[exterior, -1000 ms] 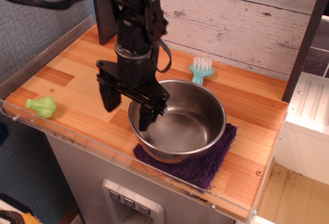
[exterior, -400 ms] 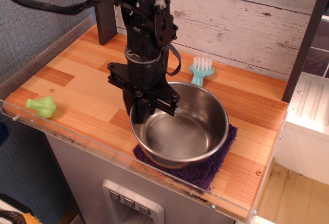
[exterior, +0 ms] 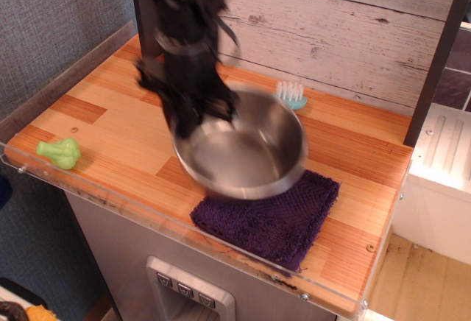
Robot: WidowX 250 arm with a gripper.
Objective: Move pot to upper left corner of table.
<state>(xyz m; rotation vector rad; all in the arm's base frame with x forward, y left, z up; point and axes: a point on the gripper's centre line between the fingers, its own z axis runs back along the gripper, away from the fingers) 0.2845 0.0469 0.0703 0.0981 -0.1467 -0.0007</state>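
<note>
The shiny steel pot (exterior: 243, 152) hangs tilted in the air above the wooden table (exterior: 110, 115), off the purple cloth (exterior: 268, 214). My black gripper (exterior: 193, 118) is blurred by motion and is shut on the pot's left rim, one finger inside and one outside. The pot sits over the table's middle, a little left of the cloth. The table's upper left corner lies behind the arm, by the dark post (exterior: 145, 19).
A green toy (exterior: 60, 152) lies near the front left edge. A teal brush (exterior: 291, 94) lies behind the pot by the plank wall. A clear acrylic rim (exterior: 96, 188) edges the table. A dark post (exterior: 438, 56) stands at the right.
The gripper closed on the pot's left rim, then lifted it off the purple cloth and carried it up and left. The cloth is now uncovered.
</note>
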